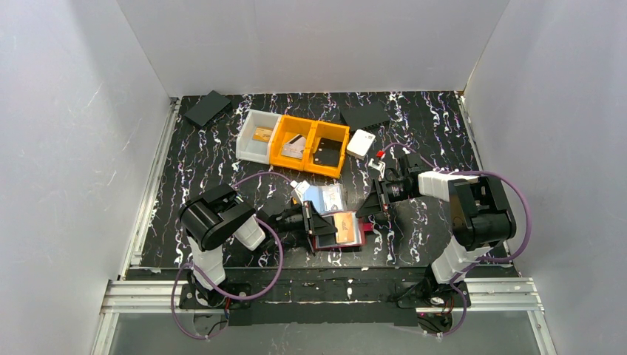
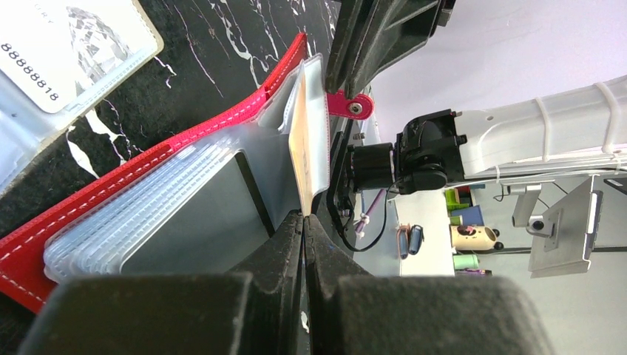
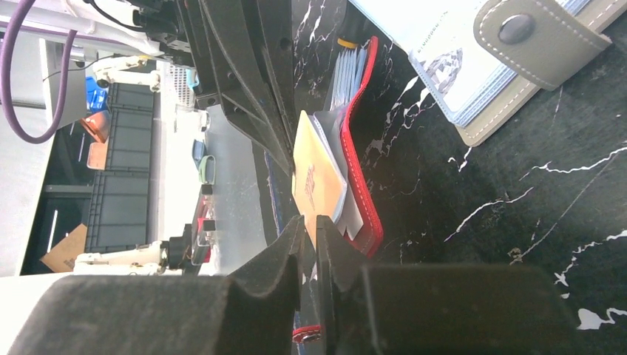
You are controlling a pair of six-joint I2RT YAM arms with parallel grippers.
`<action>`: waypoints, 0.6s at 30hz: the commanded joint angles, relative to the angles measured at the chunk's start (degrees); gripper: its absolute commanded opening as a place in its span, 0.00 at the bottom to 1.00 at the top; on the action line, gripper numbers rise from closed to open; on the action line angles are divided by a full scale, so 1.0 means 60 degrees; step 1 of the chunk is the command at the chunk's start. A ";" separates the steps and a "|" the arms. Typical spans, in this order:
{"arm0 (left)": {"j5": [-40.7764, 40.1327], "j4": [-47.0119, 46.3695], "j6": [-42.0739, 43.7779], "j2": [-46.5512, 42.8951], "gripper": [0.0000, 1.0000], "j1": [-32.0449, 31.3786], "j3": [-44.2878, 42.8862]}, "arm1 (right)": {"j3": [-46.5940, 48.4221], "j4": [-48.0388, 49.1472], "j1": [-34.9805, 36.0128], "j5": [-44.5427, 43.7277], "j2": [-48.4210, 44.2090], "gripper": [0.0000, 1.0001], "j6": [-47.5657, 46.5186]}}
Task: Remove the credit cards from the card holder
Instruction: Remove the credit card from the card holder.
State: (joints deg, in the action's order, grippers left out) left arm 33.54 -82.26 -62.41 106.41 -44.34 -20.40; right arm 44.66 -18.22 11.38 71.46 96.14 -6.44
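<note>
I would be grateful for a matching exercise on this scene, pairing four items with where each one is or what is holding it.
Items:
1. orange card
2. red card holder
3. white bin
4. grey card holder

States:
A. leftmost in the row of bins
B. pinched by the right claw
C. lying free, no claw on it
D. clear sleeve gripped by the left claw

Pairs: 1-B; 2-D; 3-A; 4-C

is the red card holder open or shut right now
Open: the holder lies spread on the table, its clear sleeves fanned out and an orange card exposed.
</note>
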 commanded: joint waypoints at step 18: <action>0.0408 -0.0329 0.0048 -0.0219 0.00 0.0036 -0.0466 | 0.0420 -0.0366 0.0081 -0.0412 0.0286 0.43 -0.0348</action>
State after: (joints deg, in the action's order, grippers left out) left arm 34.74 -82.19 -62.46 106.41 -44.34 -21.82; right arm 45.17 -19.64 11.55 69.80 97.06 -7.57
